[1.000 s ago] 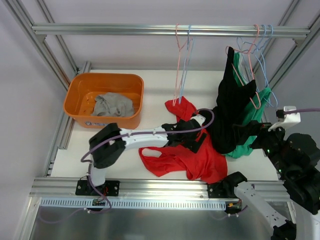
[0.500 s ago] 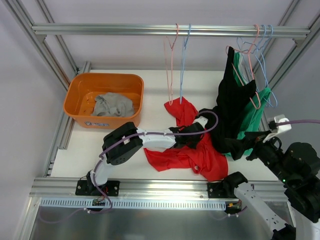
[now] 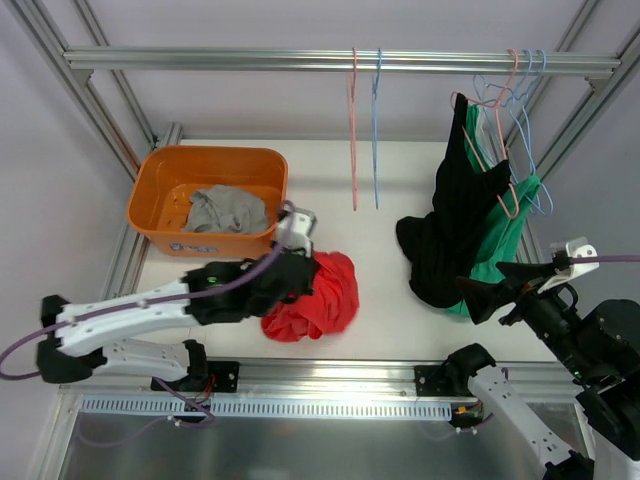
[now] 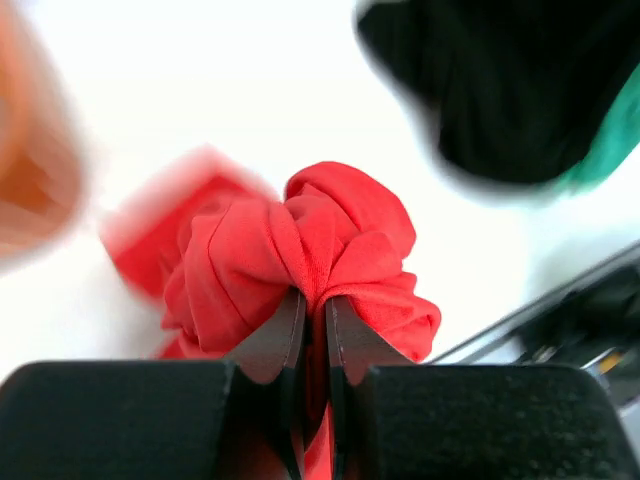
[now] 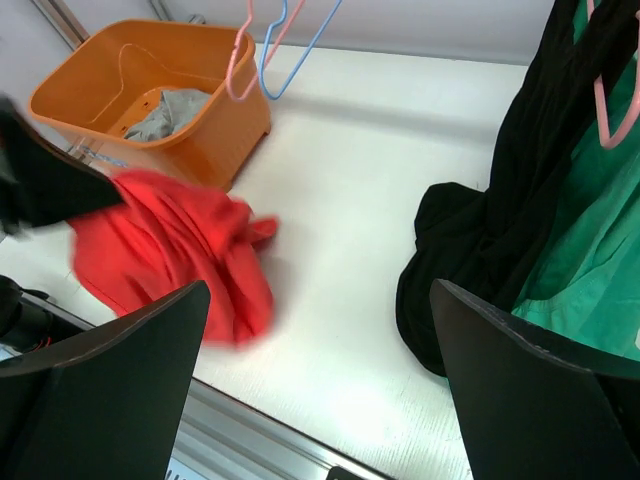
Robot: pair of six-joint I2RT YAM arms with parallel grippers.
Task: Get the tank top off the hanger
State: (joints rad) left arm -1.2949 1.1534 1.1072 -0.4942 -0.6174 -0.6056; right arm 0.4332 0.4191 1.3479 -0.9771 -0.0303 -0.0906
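Note:
The red tank top hangs bunched from my left gripper above the white table, off the hangers. My left gripper is shut on a fold of it; in the left wrist view the red tank top bulges out past the left gripper, whose jaws pinch the cloth. A pink hanger and a blue hanger hang bare from the rail. My right gripper stands open high beside the black garment, and the right gripper has nothing between its fingers. The red tank top shows at its left.
An orange bin with a grey cloth stands at the back left. A black garment and a green one hang on hangers at the right, their hems resting on the table. Metal frame rails run overhead and along the table's sides.
My left gripper has shut on the red tank top and lifted it left, off the table and toward the bin. The pink and blue hangers now hang straight. The right gripper drew back slightly.

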